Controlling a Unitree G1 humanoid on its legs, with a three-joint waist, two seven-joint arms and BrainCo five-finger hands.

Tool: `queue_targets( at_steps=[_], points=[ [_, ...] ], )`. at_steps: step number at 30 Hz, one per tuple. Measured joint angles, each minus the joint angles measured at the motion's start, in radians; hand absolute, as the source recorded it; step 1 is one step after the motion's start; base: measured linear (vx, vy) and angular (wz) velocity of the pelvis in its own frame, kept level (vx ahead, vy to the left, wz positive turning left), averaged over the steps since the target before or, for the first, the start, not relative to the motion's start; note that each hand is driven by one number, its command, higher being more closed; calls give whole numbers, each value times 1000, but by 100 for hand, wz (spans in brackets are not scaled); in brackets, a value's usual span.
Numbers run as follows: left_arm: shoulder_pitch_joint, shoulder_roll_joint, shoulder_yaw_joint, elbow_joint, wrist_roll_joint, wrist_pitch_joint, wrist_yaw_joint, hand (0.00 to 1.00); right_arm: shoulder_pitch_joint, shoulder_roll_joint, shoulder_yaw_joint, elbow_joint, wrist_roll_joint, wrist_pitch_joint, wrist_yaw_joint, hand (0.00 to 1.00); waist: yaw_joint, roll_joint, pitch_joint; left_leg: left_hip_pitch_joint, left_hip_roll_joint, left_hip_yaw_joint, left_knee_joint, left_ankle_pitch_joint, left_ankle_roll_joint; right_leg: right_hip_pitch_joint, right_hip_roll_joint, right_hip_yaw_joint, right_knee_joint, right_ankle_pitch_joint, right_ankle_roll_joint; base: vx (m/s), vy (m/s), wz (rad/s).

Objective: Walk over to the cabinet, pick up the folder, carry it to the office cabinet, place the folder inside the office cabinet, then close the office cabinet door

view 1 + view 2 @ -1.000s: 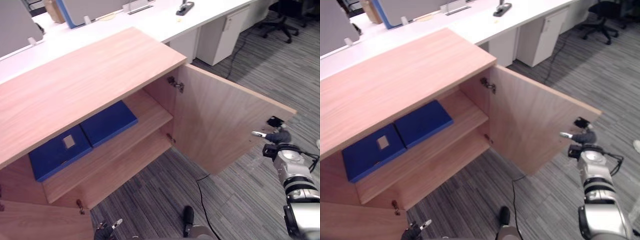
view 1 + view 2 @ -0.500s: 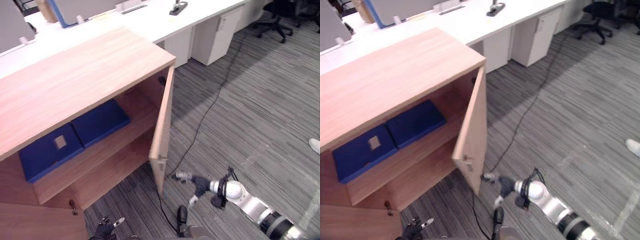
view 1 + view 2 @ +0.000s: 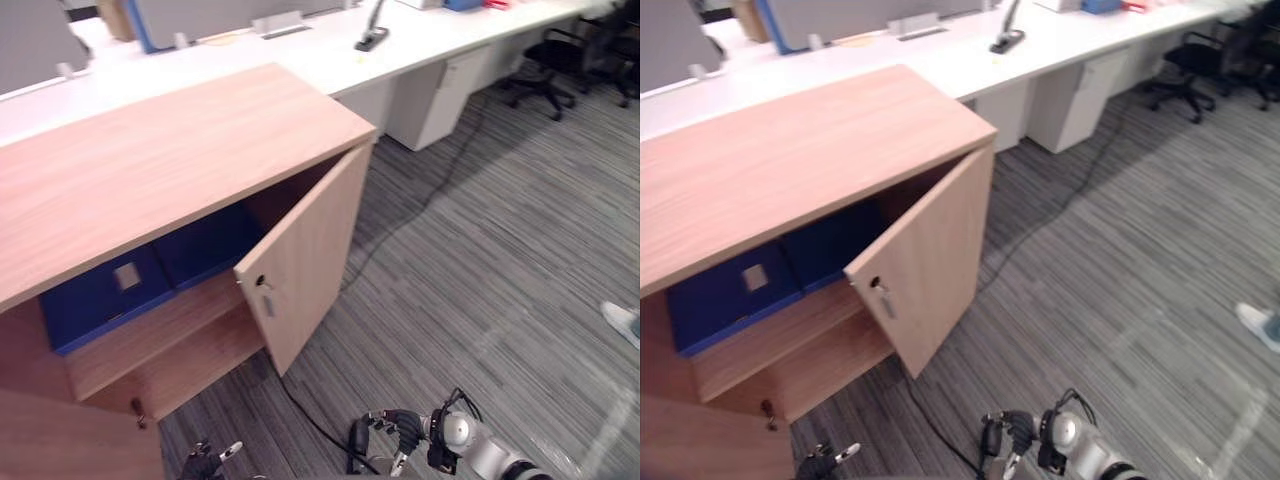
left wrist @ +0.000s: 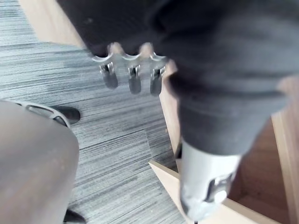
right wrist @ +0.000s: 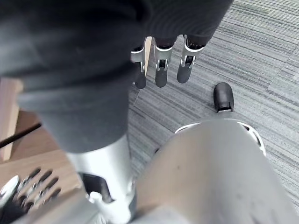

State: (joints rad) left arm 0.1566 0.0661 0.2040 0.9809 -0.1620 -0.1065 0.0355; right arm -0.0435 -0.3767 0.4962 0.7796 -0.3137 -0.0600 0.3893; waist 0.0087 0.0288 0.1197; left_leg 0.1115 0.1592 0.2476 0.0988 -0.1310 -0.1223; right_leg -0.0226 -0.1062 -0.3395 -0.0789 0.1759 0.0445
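The wooden office cabinet (image 3: 150, 160) stands in front of me with two blue folders (image 3: 95, 295) lying flat on its upper shelf. Its right door (image 3: 310, 260) hangs about half shut and hides part of the right-hand folder (image 3: 205, 245). My right hand (image 3: 400, 435) is low over the carpet, well below and clear of the door; its fingers (image 5: 161, 65) hang relaxed and hold nothing. My left hand (image 3: 210, 462) is down by the cabinet's lower left, and its fingers (image 4: 133, 74) are straight and empty.
The cabinet's left door (image 3: 70, 440) stands open at the lower left. A long white desk (image 3: 300, 50) runs behind the cabinet, with a white drawer unit (image 3: 440, 90) under it and a black office chair (image 3: 545, 85) further right. A person's shoe (image 3: 620, 322) shows at the right edge.
The right door has swung from wide open towards shut. My right hand has left the door's edge and dropped low over the carpet. The camera has shifted a little.
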Motion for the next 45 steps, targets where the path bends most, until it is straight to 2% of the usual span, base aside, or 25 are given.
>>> queue_targets(
  at_steps=[2,3,4,5,6,7,8,10,13,17,21,22,24,25,26,27,28,29,30,31,32,34,36,39,45],
  points=[
    [-6,-22,-33,-7,10,-6,4,0,2,72,-154,151,-34,22,-85,0,1,32,-8,-48,-40,-155,34,-4,32,18,-72,-107,100,-56,34,-48,161,193],
    [-11,-35,-50,-6,14,-6,6,0,2,98,-233,209,-39,34,-127,0,1,53,-16,-71,-56,-230,48,-3,49,15,-104,-112,171,-83,33,-9,205,212],
    [-14,-40,-72,-5,18,-5,8,0,1,123,-312,266,-38,47,-168,0,1,62,-20,-95,-78,-304,66,-3,58,9,-131,-57,241,-105,13,18,197,244],
    [-20,-33,-104,-6,18,-5,14,0,-9,145,-408,313,-27,62,-211,0,3,70,-17,-119,-105,-400,91,6,72,1,-148,62,329,-140,0,12,148,264],
    [-31,-20,-113,-7,13,-6,18,0,-19,170,-473,358,-6,73,-261,0,10,66,-15,-141,-126,-478,113,10,69,5,-137,209,357,-206,33,4,40,229],
    [-33,-6,-111,-8,11,-6,21,0,-26,187,-492,377,9,79,-281,0,16,45,-15,-156,-143,-509,123,16,61,8,-136,252,361,-221,49,22,-91,191],
    [-38,24,-108,-9,7,-7,28,0,-44,220,-515,404,47,86,-313,0,39,4,-17,-190,-172,-557,143,25,43,22,-152,261,352,-259,95,51,-147,129],
    [-34,38,-91,-8,1,0,38,0,-78,271,-552,420,100,96,-344,0,67,-12,-5,-235,-177,-609,153,37,20,57,-143,202,283,-283,119,63,-198,85],
    [-10,16,-56,-9,-56,4,48,0,-88,305,-598,435,138,104,-374,0,85,0,-3,-245,-148,-654,138,51,-5,112,-103,137,204,-288,120,30,-227,48],
    [6,5,-31,-9,-115,3,49,0,-62,312,-633,435,182,107,-403,0,90,2,-2,-231,-101,-710,94,79,-44,145,-51,78,188,-296,102,-29,-181,39],
    [9,1,-22,-11,-133,5,48,0,-38,316,-651,435,251,106,-423,0,90,3,3,-233,-79,-768,29,138,-61,159,-23,8,174,-301,85,-79,-115,56],
    [9,0,-22,-14,-148,7,48,0,-28,323,-673,434,255,106,-426,0,90,2,8,-234,-79,-754,4,172,-56,171,-24,-24,172,-304,81,-39,-74,82],
    [11,-2,-25,-36,-163,12,48,0,-28,323,-693,435,254,105,-429,0,90,-5,18,-251,-86,-630,-28,251,-21,182,-37,-75,177,-309,71,-34,-40,91],
    [11,-2,-34,-59,-167,13,48,0,-34,323,-713,435,254,106,-429,0,89,-7,28,-258,-81,-497,-62,301,19,170,-46,-105,177,-303,62,-77,59,78],
    [8,2,-35,-72,-185,13,47,0,-44,330,-716,436,254,107,-429,0,92,-17,45,-289,-63,-335,-15,264,63,155,-59,-138,186,-296,58,-84,82,66],
    [4,6,-30,-72,-195,16,47,0,-52,332,-727,436,254,106,-428,0,91,-23,56,-331,-51,-247,97,221,84,149,-72,-150,205,-295,61,-67,132,40],
    [10,11,-32,-72,-205,24,46,0,-57,332,-754,436,254,108,-429,0,92,-24,59,-383,-30,-113,335,122,117,148,-92,-155,230,-301,67,-7,101,38],
    [26,6,-44,-73,-209,24,44,0,-48,323,-763,432,255,110,-429,0,88,0,53,-392,-19,-27,382,90,125,153,-86,-157,246,-320,74,15,106,48],
    [23,11,-51,-72,-209,26,42,0,-46,323,-774,433,256,111,-428,0,82,6,52,-387,-29,-25,346,90,125,150,-87,-162,246,-329,79,17,93,80],
    [10,21,-66,-70,-211,25,34,0,-46,324,-793,434,259,117,-429,0,79,-6,56,-361,-79,-53,213,135,136,140,-86,-161,226,-331,80,-23,67,122],
    [-3,36,-62,-62,-229,31,25,0,-35,332,-824,437,268,119,-429,0,58,-29,63,-328,-134,-65,101,170,148,141,-104,-158,191,-315,48,-29,112,131],
    [9,21,-35,-35,-263,47,20,0,-31,329,-871,436,296,123,-429,0,65,-19,66,-317,-138,-41,151,122,157,149,-121,-186,214,-314,71,3,83,71],
    [40,12,-10,-19,-328,63,20,0,-21,332,-892,430,346,122,-429,0,60,-26,63,-253,-203,-74,-9,211,170,154,-142,-185,198,-314,68,51,71,50],
    [52,-21,67,-51,-366,69,23,0,-11,330,-909,429,393,119,-429,0,58,-19,63,-170,-243,-129,-189,311,175,183,-145,-212,188,-312,67,30,51,57],
    [70,-76,195,-241,-369,68,37,0,5,333,-909,401,411,117,-429,0,43,-11,58,-143,-254,-135,-194,307,177,221,-154,-229,180,-313,67,-4,15,8]
  ],
)
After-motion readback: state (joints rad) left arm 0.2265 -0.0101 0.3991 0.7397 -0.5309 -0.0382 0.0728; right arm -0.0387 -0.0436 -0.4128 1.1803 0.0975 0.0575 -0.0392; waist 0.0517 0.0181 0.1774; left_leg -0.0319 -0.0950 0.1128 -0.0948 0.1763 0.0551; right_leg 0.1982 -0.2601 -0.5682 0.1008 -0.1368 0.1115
